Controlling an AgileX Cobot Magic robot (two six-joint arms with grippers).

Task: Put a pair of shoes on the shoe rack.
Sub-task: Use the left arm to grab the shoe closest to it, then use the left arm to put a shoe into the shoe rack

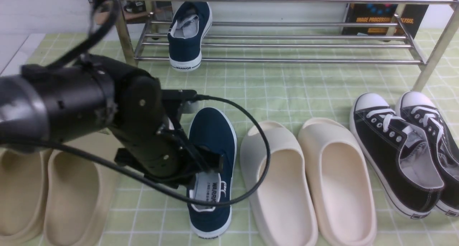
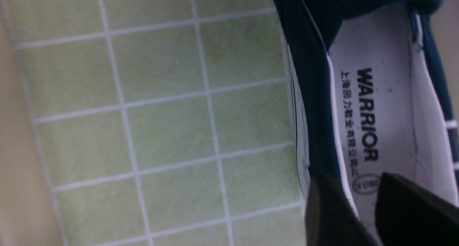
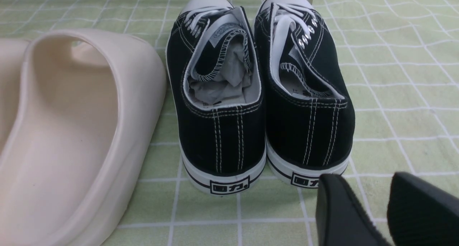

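**One navy slip-on (image 1: 188, 38) on the shoe rack (image 1: 287, 60), the other navy slip-on (image 1: 213, 135) under the left gripper (image 2: 358, 188)**

A green checked cloth (image 1: 287, 91) covers the surface. The chrome shoe rack stands at its far side. The navy slip-on there lies at the left end of the lower shelf, its heel toward the camera over the front bar.

The near row holds beige foam slides (image 1: 71, 188) at the left, cream foam slides (image 1: 283, 188) in the middle and black lace-up sneakers (image 1: 391, 145) at the right. The other navy slip-on lies sole down between the beige and cream pairs, toe toward the rack.

The left gripper is at its opening with jaws parted, one finger above the grey insole (image 2: 376, 106) and one outside the side wall. The right gripper (image 3: 367, 188) hangs near the sneakers' heels, jaws parted and empty.
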